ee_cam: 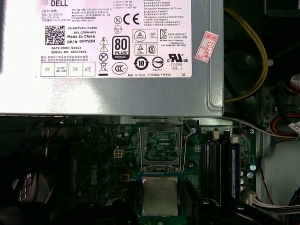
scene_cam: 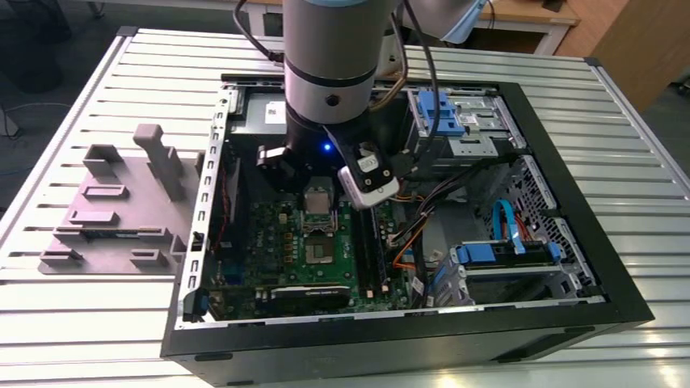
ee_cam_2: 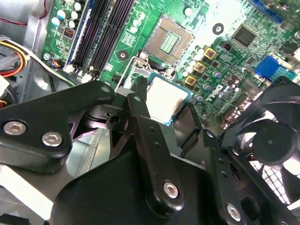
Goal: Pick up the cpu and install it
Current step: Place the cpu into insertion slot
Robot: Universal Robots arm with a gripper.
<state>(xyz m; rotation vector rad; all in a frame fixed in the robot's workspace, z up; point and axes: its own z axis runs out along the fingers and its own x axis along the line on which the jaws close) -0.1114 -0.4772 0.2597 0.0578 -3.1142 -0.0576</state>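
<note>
**One chip in the grasp, above the open socket**

One arm (scene_cam: 329,73) reaches down into an open computer case (scene_cam: 561,323) that lies on a slatted metal worktop (scene_cam: 108,81). A mauve-grey tray (scene_cam: 119,210) with upright blocks rests on the worktop just beside the case, on the exterior view's left.

In the second wrist view the hand (ee_cam_2: 165,105) is clenched on the cpu (ee_cam_2: 168,96). Its black fingers (ee_cam_2: 140,108) press against opposite edges of the chip, whose silver top faces the camera. The cpu hangs over the green motherboard (ee_cam_2: 225,18), near the socket (ee_cam_2: 168,43) but not in it. The socket's contact field is bare.

In the first wrist view the cpu (ee_cam: 160,196) appears just beside the socket (ee_cam: 161,146), with dark finger tips flanking it on two sides. The socket's metal frame is swung open to one side, with plain board showing through it.

Surrounding parts:
- a grey power supply (ee_cam: 108,56) with a white label, bordering the board on the socket's far side
- dark memory slots (ee_cam_2: 105,28) running alongside the socket
- a black fan (ee_cam_2: 272,140) near the board's edge
- blue drive brackets (scene_cam: 437,109) on the exterior view's right
</note>
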